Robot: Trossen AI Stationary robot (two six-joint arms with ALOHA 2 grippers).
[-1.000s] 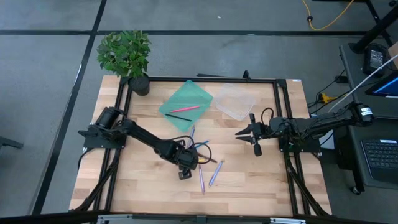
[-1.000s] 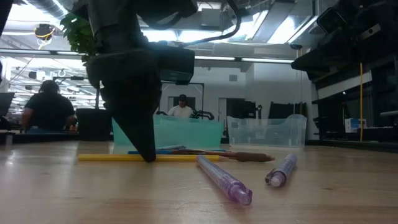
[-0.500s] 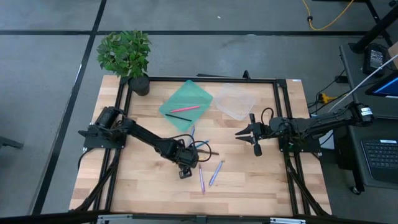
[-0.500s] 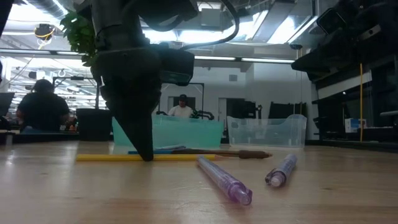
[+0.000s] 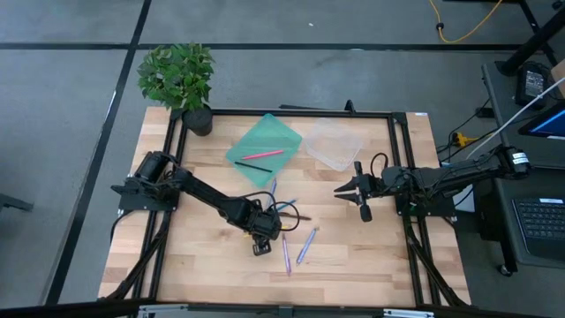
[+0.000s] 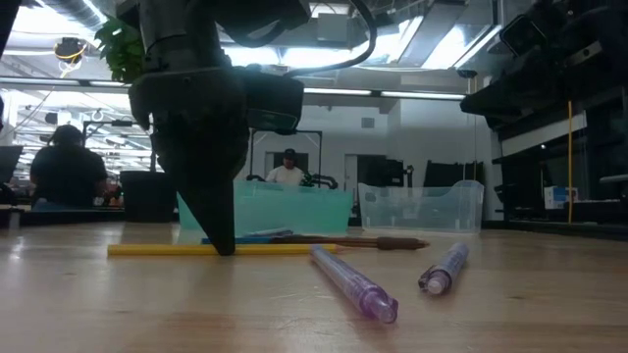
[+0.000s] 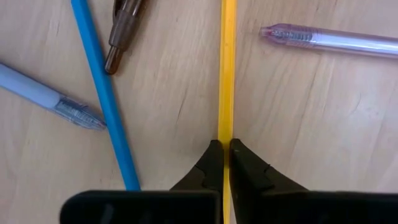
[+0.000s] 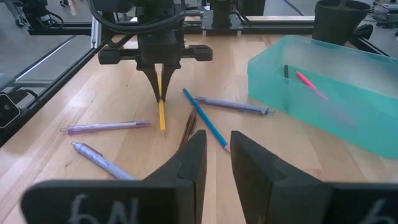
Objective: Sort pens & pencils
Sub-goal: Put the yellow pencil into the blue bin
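Left gripper [image 7: 222,152] pinched shut on yellow pencil [image 7: 227,68], pencil flat on table [image 7: 323,124], long axis running straight ahead between fingers

Left gripper [image 7: 222,155] fingers [image 7: 210,163] closed onto yellow pencil [image 7: 227,68]; pencil shifted slightly.

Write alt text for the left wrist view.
The left pincer is shut on a yellow pencil lying on the wooden table. Beside it lie a blue pencil, a brown pen and two lavender pens.
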